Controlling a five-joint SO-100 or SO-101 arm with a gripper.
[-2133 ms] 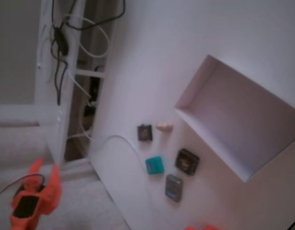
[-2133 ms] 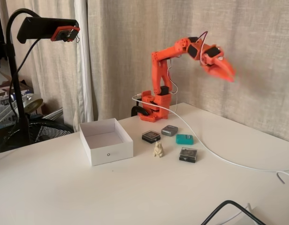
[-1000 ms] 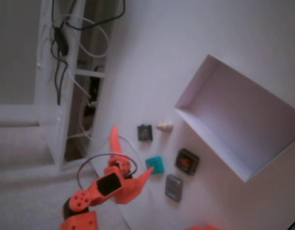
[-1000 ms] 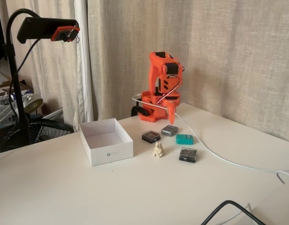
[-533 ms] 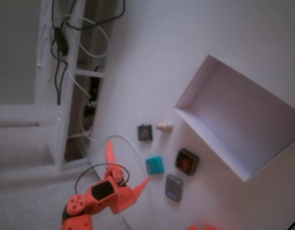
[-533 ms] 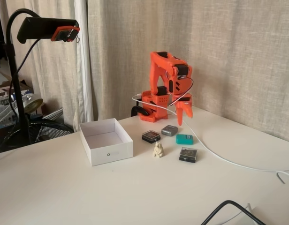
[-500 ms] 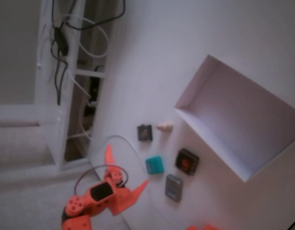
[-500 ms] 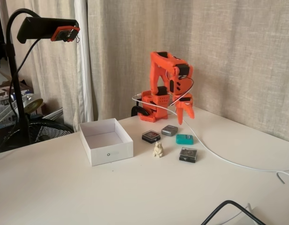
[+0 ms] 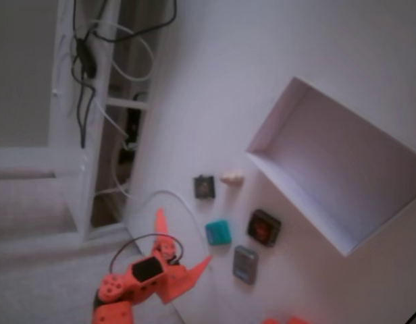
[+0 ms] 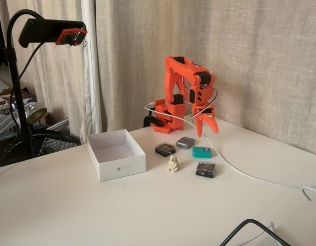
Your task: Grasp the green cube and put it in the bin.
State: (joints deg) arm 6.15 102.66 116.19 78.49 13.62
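Fixed view from above:
Gripper: the orange jaws are spread wide and hold nothing; it is left of the blocks.
Green cube: it lies on the white table, just above the lower fingertip in the picture, apart from it.
Bin: white, open on top, to the right and well apart from the cube.
Neighbours: a grey block and a dark block lie near the cube.

Fixed view from the side:
Gripper: it points down with jaws parted and empty, above the table behind the cube.
Green cube: it sits on the table beside the white cable.
Bin: to the left, well apart from the cube.
Small figure: between the bin and the cube.
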